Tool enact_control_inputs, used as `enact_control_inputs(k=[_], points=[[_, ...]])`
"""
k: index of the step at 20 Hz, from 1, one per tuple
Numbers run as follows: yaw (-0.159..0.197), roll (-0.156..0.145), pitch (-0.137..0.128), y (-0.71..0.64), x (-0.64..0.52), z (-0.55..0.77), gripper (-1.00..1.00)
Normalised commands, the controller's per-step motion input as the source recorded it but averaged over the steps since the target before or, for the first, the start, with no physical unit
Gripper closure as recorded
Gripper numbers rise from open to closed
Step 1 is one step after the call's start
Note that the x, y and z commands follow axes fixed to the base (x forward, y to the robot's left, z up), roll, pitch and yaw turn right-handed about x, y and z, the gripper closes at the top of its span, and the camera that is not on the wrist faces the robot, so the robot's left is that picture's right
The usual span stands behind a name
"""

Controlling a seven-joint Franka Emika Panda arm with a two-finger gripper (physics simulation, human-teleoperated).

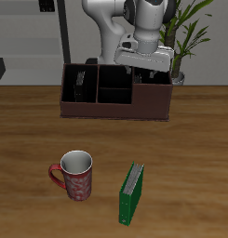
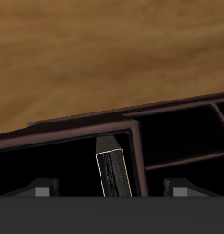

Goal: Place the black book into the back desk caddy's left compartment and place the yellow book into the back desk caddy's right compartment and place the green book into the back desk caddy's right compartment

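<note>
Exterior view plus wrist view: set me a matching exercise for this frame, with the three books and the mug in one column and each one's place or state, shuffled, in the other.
1. black book
2. green book
3. mug
4. yellow book

A. standing on edge on the table, near its front edge
B. at the open tool, inside the back desk caddy
C. in the caddy's left compartment
D. red, on the table beside the green book

Pairs: 1-C, 2-A, 3-D, 4-B.
</note>
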Motion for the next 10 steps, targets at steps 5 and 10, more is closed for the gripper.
enact_control_inputs(k=[5, 10], points=[[0.000, -0.007, -0.008, -0.04, 0.03, 0.06, -1.00], [0.070, -0.022, -0.068, -0.05, 0.13, 0.21, -1.00]])
